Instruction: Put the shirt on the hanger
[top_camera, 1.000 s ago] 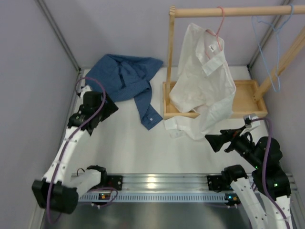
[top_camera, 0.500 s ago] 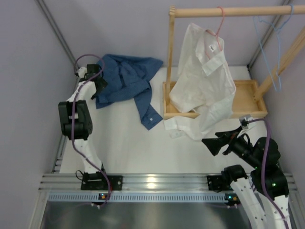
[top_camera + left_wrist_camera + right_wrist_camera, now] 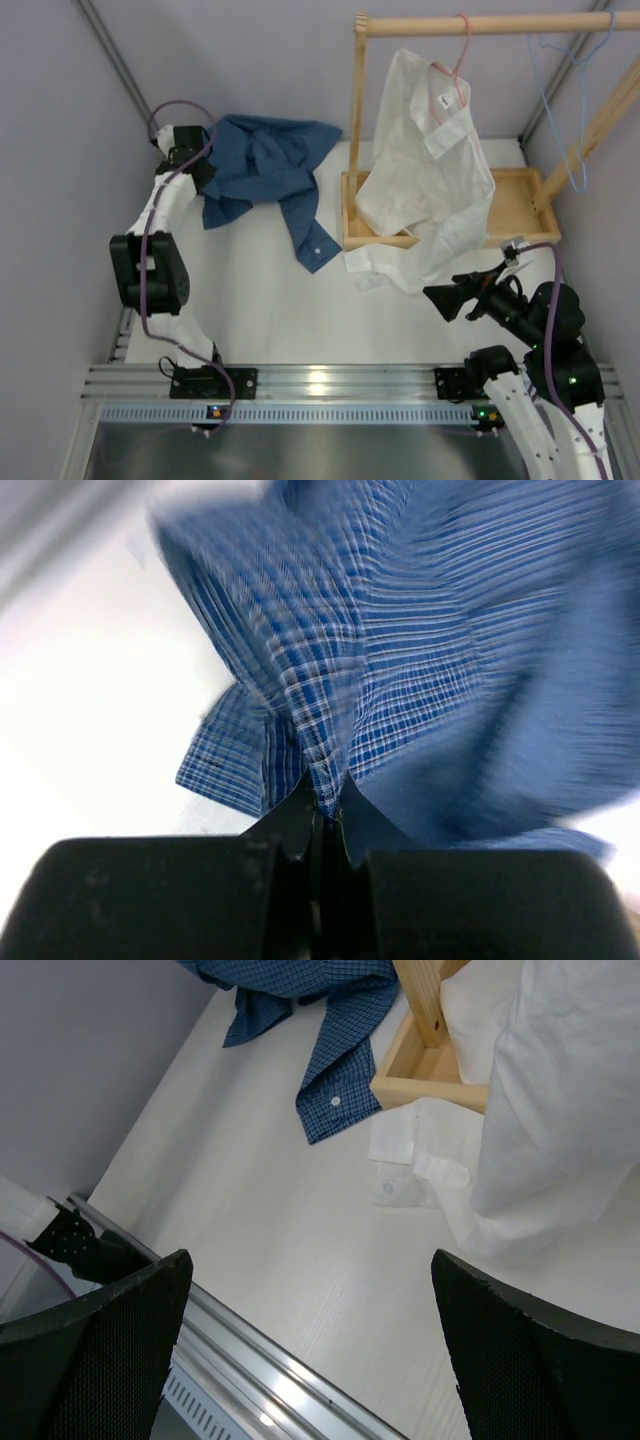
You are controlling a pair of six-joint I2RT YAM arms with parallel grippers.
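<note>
Blue finely checked long-sleeved shirt (image 3: 265, 170) lies crumpled on the white table (image 3: 270, 300), far-left corner, one cuffed sleeve trailing toward the wooden clothes rack (image 3: 480, 25). It's not on the thin light blue wire hanger (image 3: 548, 108), which hangs bare at the right end of the rack's rod, well apart from the shirt.

Changes vs 1 s ago:
- The left gripper (image 3: 195, 168) was back near the table's left edge, short of the shirt. The arm is now stretched out and the gripper sits at the shirt's left edge.
- Its jaws went from wide to pinched. The left wrist view shows the fingertips (image 3: 322, 805) together with a fold of checked cloth (image 3: 430, 630) caught between them, fabric fanning up from the pinch.
- The shirt's left edge has bunched in slightly. The rest of it hasn't moved.
- The right gripper (image 3: 440, 298) has barely shifted. It hovers over the table near the front right, jaws still spread wide (image 3: 310, 1260), holding nothing.

The white collared shirt (image 3: 425, 170) on the pink wire hanger (image 3: 460, 55) is unchanged.
</note>
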